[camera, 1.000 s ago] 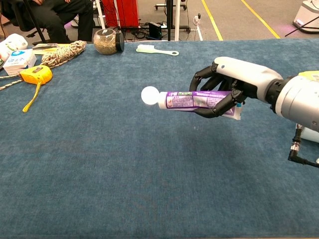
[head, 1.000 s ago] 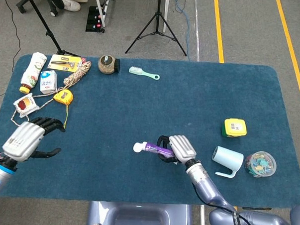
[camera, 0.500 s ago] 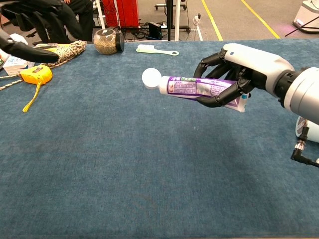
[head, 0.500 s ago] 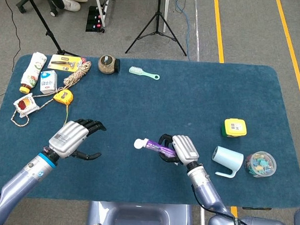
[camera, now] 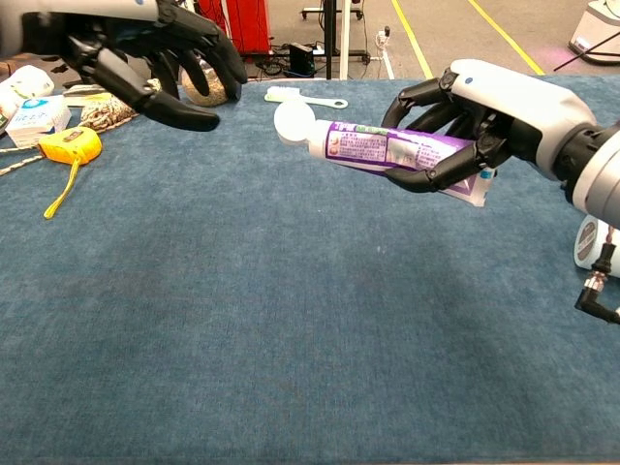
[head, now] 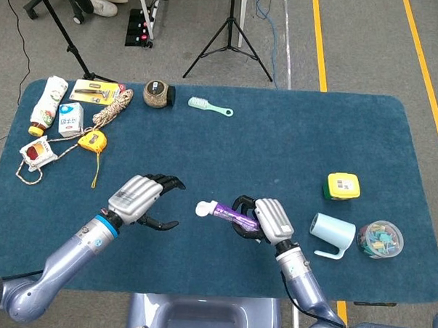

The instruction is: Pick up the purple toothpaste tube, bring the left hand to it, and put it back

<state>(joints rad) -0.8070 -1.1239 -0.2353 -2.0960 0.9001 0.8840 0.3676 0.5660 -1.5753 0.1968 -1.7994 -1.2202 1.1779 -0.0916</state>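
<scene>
I read both views as bright and evenly lit from overhead. Shadows are weak: a soft dark patch lies on the blue table mat (head: 278, 152) just under the left hand (head: 141, 198). Head view is sharp edge to edge. In the chest view the left hand (camera: 145, 53) is slightly soft, and the mat looks grainy near the lens.

Head view looks steeply down from above the near edge over the whole table (head: 293, 138) and floor beyond, chest view sits low and close, facing far across it, both sharing the middle where the hands meet.
</scene>
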